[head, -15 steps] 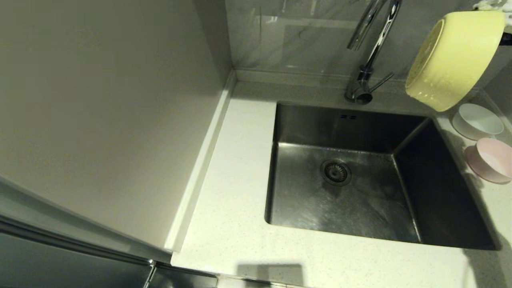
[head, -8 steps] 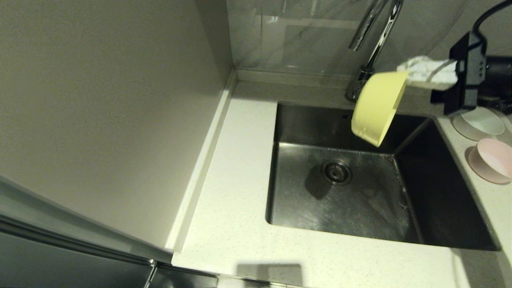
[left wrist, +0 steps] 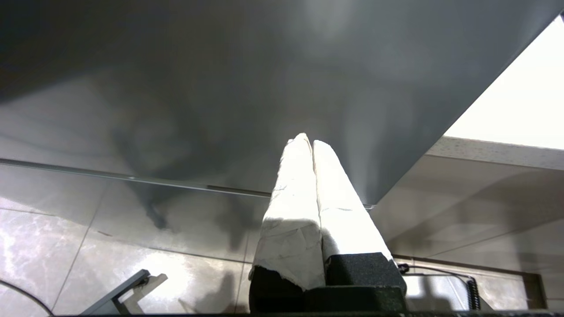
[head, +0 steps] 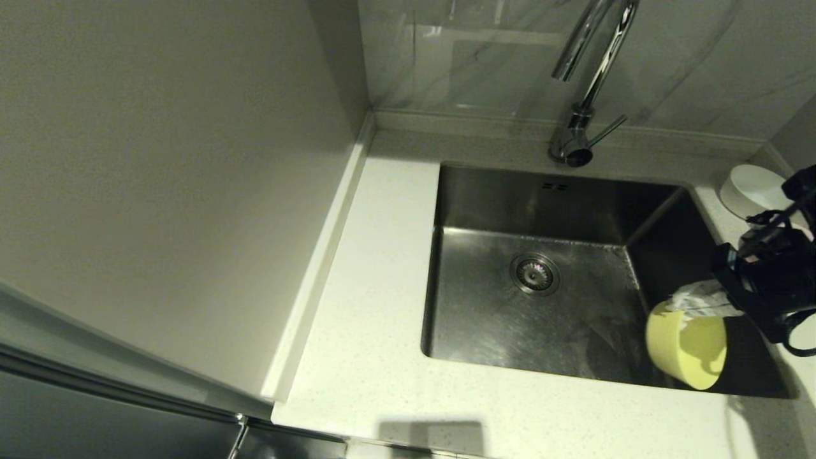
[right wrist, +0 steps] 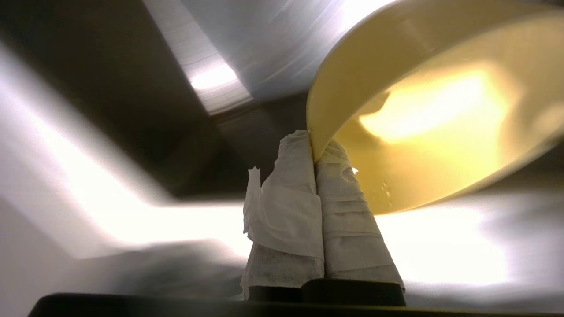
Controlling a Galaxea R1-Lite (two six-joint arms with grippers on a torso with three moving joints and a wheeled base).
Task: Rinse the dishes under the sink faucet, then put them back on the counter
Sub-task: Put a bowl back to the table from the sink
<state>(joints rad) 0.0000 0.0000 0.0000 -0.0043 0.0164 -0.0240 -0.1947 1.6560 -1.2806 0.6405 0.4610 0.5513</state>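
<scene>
The yellow-green bowl [head: 688, 347] hangs tipped on its side over the sink's [head: 484, 319] front right corner, its rim pinched in my right gripper [head: 692, 299]. In the right wrist view the wrapped fingers [right wrist: 304, 176] are shut on the bowl's rim [right wrist: 396, 110]. The white bowl [head: 752, 188] sits on the counter [head: 376, 287] at the right, partly behind my arm. The pale pink bowl is hidden behind that arm. The chrome faucet [head: 583, 83] stands behind the sink; no water shows. My left gripper [left wrist: 307, 143] is shut on nothing, below the counter.
A tall grey panel [head: 172, 178] fills the left. Grey marbled wall tiles [head: 484, 57] rise behind the faucet. The strainer drain [head: 534, 273] and two overflow slots [head: 554, 186] mark the basin. Black cables [head: 778, 223] trail from my right wrist.
My right gripper carried the yellow-green bowl from high at the upper right, past the faucet, down to the sink's front right corner. The left arm has not moved.
</scene>
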